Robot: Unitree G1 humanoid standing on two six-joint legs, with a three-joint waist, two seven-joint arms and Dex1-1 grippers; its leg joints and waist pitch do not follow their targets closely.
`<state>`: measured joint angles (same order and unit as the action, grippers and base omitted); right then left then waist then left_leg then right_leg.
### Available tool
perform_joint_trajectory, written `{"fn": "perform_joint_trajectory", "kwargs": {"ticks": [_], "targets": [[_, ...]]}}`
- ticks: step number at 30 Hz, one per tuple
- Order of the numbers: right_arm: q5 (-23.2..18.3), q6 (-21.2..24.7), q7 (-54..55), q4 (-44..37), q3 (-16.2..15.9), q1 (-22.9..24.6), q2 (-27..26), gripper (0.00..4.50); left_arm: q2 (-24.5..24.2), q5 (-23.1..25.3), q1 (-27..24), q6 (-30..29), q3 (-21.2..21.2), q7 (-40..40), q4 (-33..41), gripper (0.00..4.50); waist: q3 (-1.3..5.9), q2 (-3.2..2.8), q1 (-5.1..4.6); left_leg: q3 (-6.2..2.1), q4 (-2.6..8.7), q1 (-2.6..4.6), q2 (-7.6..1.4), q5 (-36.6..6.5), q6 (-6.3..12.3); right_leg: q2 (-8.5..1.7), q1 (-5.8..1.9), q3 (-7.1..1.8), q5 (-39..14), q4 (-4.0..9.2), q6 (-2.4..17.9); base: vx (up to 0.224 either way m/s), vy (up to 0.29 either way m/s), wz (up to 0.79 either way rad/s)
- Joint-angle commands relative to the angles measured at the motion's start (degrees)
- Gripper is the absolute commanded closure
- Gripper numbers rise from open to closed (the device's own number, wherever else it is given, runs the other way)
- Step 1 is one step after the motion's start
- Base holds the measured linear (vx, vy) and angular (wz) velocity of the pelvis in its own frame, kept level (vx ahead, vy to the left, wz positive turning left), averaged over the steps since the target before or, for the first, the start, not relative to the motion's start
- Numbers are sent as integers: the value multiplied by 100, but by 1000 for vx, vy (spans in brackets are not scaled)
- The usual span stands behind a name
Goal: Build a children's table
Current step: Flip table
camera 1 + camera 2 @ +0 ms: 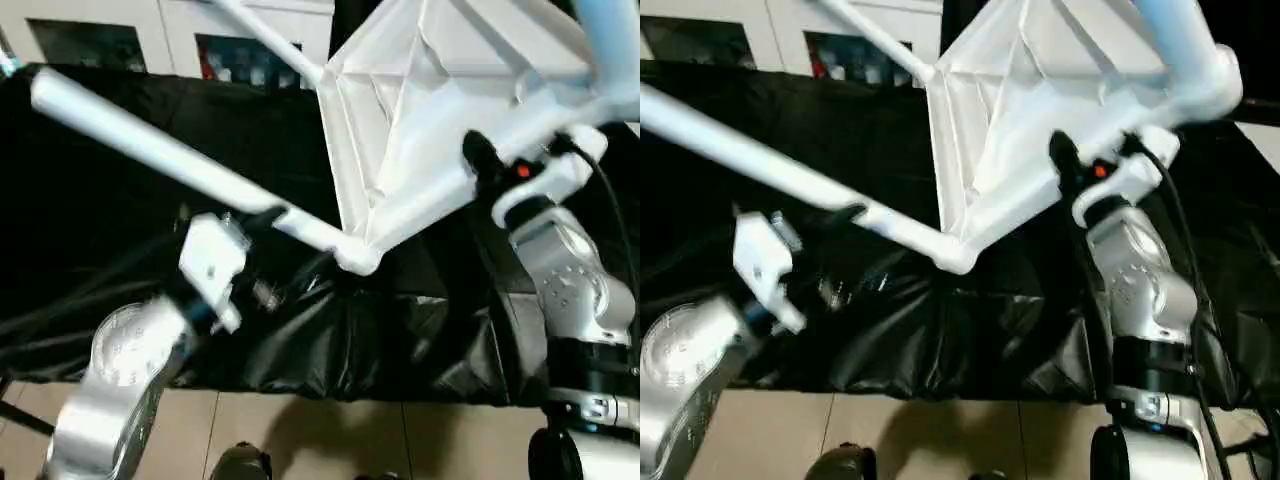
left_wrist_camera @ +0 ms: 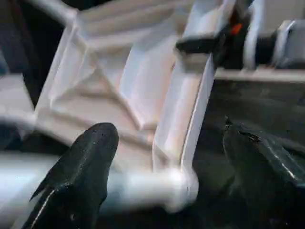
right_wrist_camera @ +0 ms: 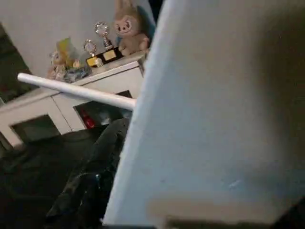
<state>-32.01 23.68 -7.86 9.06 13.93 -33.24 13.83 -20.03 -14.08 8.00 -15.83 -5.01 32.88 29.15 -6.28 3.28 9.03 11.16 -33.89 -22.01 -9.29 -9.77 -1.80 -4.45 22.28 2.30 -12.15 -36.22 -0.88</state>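
Note:
The children's table top (image 1: 430,110) hangs tilted in the air, ribbed underside toward me. My right gripper (image 1: 485,160) is shut on its near rim, a black finger (image 2: 200,45) pressed on the edge. One long white leg (image 1: 150,145) runs left from the low corner socket (image 1: 358,255). A second leg (image 1: 265,35) points away at the back, and a third (image 1: 610,40) rises at the top right. My left gripper (image 2: 167,131) is open, its fingers (image 2: 90,157) spread along the first leg near the socket, apart from it.
A black cloth (image 1: 100,250) covers the work table under the parts and hangs over its front edge. Behind stands a white cabinet (image 1: 100,30) with glass doors, with a plush toy (image 3: 126,28) and trophies on top. Tiled floor (image 1: 330,440) lies below.

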Motion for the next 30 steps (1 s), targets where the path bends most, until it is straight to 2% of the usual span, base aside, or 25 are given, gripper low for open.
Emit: {"fn": "perform_joint_trajectory", "kwargs": {"ticks": [1, 4, 5, 7, 8, 9, 11, 12, 16, 21, 22, 24, 25, 27, 28, 30], "targets": [[1042, 49, 206, -43, -351, 107, 412, 244, -58, -32, 252, -126, -35, -25, 151, 51, 365, 12, -39, -177, 502, 235, -355, -1793, -521, -403, -17, -265, -2023, 536, 500, 0, 0, 0], [1392, 285, 491, -149, -644, -10, 512, 244, -52, 19, 693, -249, -6, -53, 89, 51, 380, 4, -22, -167, 498, 238, -354, -1786, -594, -395, -1, -274, -1936, 535, 427, 0, 0, 0], [1400, 290, 494, -152, -651, -11, 514, 244, -53, 20, 702, -251, -6, -53, 87, 51, 383, -2, -16, -170, 501, 246, -352, -1804, -615, -389, 6, -276, -1920, 533, 413, 0, 0, 0], [1617, 569, 688, -290, -909, -93, 514, 244, -132, 100, 1086, -282, -42, 15, -13, 51, 432, 1, 1, -196, 509, 244, -348, -1884, -689, -386, -19, -259, -1794, 503, 392, 0, 0, 0], [1617, 569, 688, -290, -909, -93, 514, 244, -132, 100, 1086, -282, -42, 15, -13, 51, 431, 15, -2, -200, 513, 233, -346, -1857, -702, -382, -26, -258, -1727, 500, 387, 0, 0, 0], [1710, 693, 845, -360, -1059, -141, 522, 248, -154, 129, 1319, -317, -28, -26, -68, 51, 446, 18, 15, -196, 507, 240, -347, -1807, -720, -375, -22, -257, -1545, 478, 396, 0, 0, 0], [1804, 780, 975, -413, -1125, -178, 510, 250, -160, 129, 1510, -337, 24, -74, -126, 51, 451, 17, 23, -185, 501, 257, -343, -1887, -771, -367, -9, -262, -1383, 467, 438, 0, 0, 0], [1899, 839, 1058, -439, -1153, -201, 506, 251, -183, 144, 1619, -316, 43, -68, -167, 51, 494, 15, 35, -192, 493, 250, -343, -1800, -784, -373, -47, -256, -1234, 436, 461, 0, 0, 0], [2176, 920, 1104, -481, -1289, -209, 533, 252, -236, 173, 1800, -222, 17, 20, -203, 51, 516, 30, 52, -187, 476, 195, -344, -1421, -761, -367, -95, -247, -748, 384, 493, 0, 0, 0], [2312, 1171, 1265, -497, -1392, -217, 401, 252, -418, 288, 2049, -109, -157, 208, -193, 51, 523, 29, 53, -186, 482, 190, -338, -1436, -787, -372, -102, -242, -861, 381, 486, 0, 0, 0], [2310, 1078, 1209, -434, -1484, -215, 350, 252, -500, 460, 2140, 5, -222, 232, -257, 51, 533, -34, 63, -196, 483, 193, -343, -1499, -827, -385, -100, -243, -907, 381, 477, 0, 0, 0], [2450, 724, 991, -257, -1802, -259, 295, 196, -567, 819, 2374, 336, -277, 140, -466, 51, 534, -13, 45, -193, 486, 195, -338, -1641, -856, -381, -92, -246, -1050, 411, 428, 0, 0, 0], [2451, 705, 971, -246, -1818, -264, 285, 182, -569, 853, 2397, 371, -277, 122, -488, 51, 536, -4, 32, -206, 492, 178, -342, -1681, -866, -401, -109, -249, -1155, 415, 410, 0, 0, 0], [2458, 552, 746, -167, -1957, -320, 179, 172, -556, 1295, 2737, 842, -190, -232, -815, 51, 545, 16, 18, -218, 497, 166, -348, -1709, -865, -418, -116, -248, -1268, 429, 404, 0, 0, 0], [2475, 528, 736, -194, -1965, -307, 157, 172, -656, 1563, 2901, 1059, -178, -367, -969, 51, 565, 36, -2, -232, 497, 144, -353, -1684, -859, -426, -150, -235, -1197, 414, 434, 0, 0, 0], [2523, 526, 797, -240, -1949, -273, 108, 144, -825, 1792, 3124, 1226, -142, -479, -1174, 51, 580, 47, -8, -234, 483, 129, -350, -1493, -819, -420, -151, -232, -999, 390, 426, 0, 0, 0]]}}
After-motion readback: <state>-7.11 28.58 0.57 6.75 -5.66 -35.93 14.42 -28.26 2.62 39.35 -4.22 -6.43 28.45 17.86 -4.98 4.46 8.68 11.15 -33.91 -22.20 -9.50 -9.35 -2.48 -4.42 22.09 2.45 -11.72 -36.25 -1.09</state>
